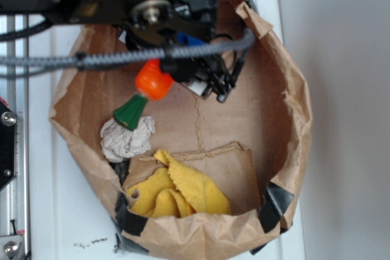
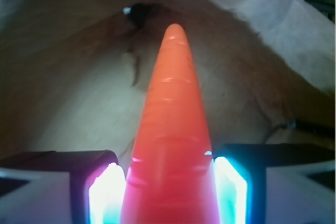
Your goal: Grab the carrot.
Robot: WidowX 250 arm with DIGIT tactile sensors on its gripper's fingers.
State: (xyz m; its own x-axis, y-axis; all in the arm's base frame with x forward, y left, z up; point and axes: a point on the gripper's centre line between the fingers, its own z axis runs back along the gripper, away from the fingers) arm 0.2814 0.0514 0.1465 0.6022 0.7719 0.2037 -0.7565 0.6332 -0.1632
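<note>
The carrot (image 1: 152,81) is bright orange with a dark green stem end and hangs above the floor of a brown paper bag (image 1: 286,126). My gripper (image 1: 175,70) is shut on it just under the black arm, so only the thick end and the stem show in the exterior view. In the wrist view the carrot (image 2: 173,124) fills the gap between the two glowing pads (image 2: 107,195), both pressed against its sides. Its tapered tip points away toward the bag wall. The gripper (image 2: 170,184) holds the thick part.
A grey-white paper wad (image 1: 127,138) lies at the bag's left side. A yellow cloth (image 1: 180,190) is bunched on a cardboard flap at the front. The bag's crumpled rim rings everything, with black tape (image 1: 277,202) at the front corners. A white surface surrounds the bag.
</note>
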